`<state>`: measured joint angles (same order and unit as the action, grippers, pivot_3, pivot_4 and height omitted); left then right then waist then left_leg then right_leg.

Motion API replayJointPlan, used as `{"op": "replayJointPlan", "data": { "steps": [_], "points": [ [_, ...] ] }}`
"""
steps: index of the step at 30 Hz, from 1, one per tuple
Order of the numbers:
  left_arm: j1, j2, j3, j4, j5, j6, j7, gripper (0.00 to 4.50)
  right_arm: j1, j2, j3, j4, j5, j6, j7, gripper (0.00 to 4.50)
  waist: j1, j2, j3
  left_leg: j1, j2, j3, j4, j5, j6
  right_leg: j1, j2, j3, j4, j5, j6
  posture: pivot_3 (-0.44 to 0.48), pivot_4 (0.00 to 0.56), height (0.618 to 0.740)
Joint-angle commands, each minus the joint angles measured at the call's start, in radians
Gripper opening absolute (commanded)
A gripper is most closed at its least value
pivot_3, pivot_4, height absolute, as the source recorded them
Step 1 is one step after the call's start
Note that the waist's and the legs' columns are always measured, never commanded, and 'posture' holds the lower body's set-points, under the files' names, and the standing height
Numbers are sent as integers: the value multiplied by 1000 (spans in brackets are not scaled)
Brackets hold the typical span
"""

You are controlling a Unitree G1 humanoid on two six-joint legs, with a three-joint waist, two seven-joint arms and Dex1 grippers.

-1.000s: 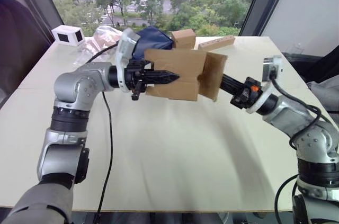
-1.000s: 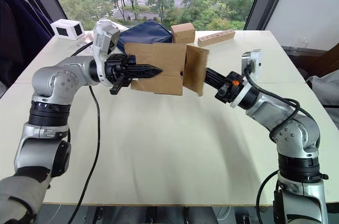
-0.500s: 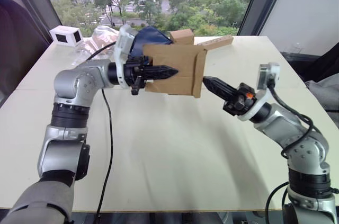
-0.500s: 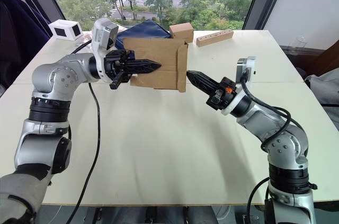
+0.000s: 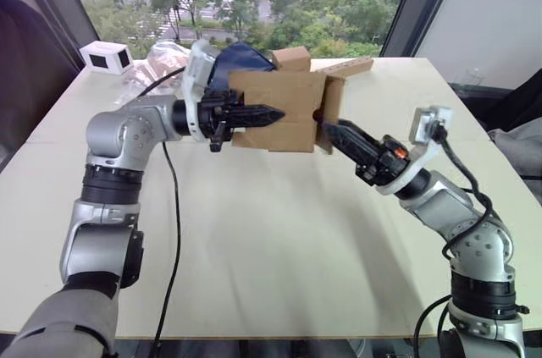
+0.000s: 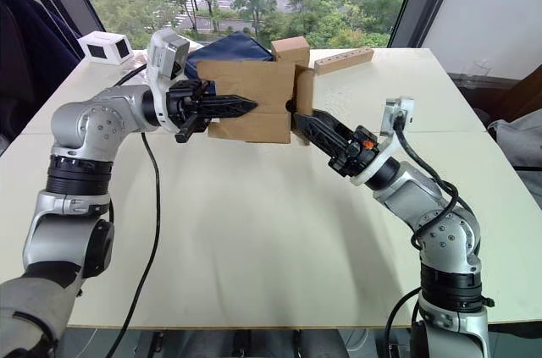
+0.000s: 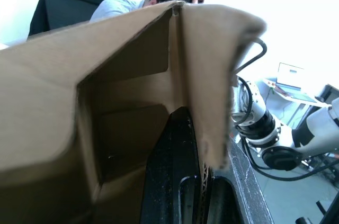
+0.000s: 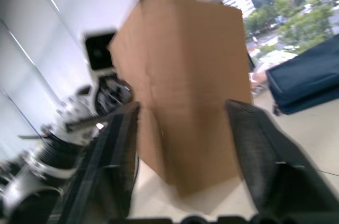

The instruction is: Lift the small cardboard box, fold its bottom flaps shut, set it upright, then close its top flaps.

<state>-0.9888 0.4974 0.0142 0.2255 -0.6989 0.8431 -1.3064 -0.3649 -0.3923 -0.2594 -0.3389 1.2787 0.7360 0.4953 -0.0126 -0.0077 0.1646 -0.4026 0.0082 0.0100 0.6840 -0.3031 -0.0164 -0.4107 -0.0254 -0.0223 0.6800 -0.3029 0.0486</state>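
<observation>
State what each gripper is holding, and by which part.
The left gripper holds the small cardboard box off the table, clamped on a side wall at its open end. The right gripper is open at a flap, holding nothing.

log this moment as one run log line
left gripper: holds small cardboard box aloft | right gripper: open at end flap

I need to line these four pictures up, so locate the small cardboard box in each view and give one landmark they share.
Left eye view: small cardboard box upper centre, held above the table.
Right eye view: upper centre.
Left wrist view: its brown walls loom close.
Right wrist view: centre, between the black fingers.
Shared landmark: the left gripper clamped on the box.
</observation>
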Motion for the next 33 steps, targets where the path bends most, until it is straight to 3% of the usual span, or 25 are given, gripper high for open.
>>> {"op": "replayJointPlan", "data": {
  "steps": [1, 12, 15, 17, 18, 33],
  "points": [
    [-28, 1, 14, -18, -17, -1, -3, 0, -9, 21, -29, -7, 84, -2, -12, 2605, 1, 0, 0, 0, 0, 0, 0, 0, 0, 0, 0, 0, 0, 0, 0, 0, 150, 740],
    [-32, 0, 17, -19, -20, 3, 0, 0, 18, 78, -7, 0, 65, -34, -53, 2605, 1, 0, 0, 0, 0, 0, 0, 0, 0, 0, 0, 0, 0, 0, 0, 0, 150, 740],
    [-32, -1, 17, -17, -20, 1, -1, 0, 18, 88, -10, 11, 57, -45, -57, 1843, 1, 0, 0, 0, 0, 0, 0, 0, 0, 0, 0, 0, 0, 0, 0, 0, 150, 740],
    [-30, -2, 18, -19, -20, 0, 0, 0, 21, 93, -11, 12, 63, -46, -56, 974, 1, 0, 0, 0, 0, 0, 0, 0, 0, 0, 0, 0, 0, 0, 0, 0, 150, 740],
    [-30, -3, 19, -19, -21, 1, 1, 0, 21, 96, -11, 12, 63, -47, -57, 758, 1, 0, 0, 0, 0, 0, 0, 0, 0, 0, 0, 0, 0, 0, 0, 0, 150, 740],
    [-19, -28, 24, -25, -25, -7, 25, 0, 8, 152, 30, -9, 31, -78, -81, 758, 1, 0, 0, 0, 0, 0, 0, 0, 0, 0, 0, 0, 0, 0, 0, 0, 150, 740]
  ]
}}
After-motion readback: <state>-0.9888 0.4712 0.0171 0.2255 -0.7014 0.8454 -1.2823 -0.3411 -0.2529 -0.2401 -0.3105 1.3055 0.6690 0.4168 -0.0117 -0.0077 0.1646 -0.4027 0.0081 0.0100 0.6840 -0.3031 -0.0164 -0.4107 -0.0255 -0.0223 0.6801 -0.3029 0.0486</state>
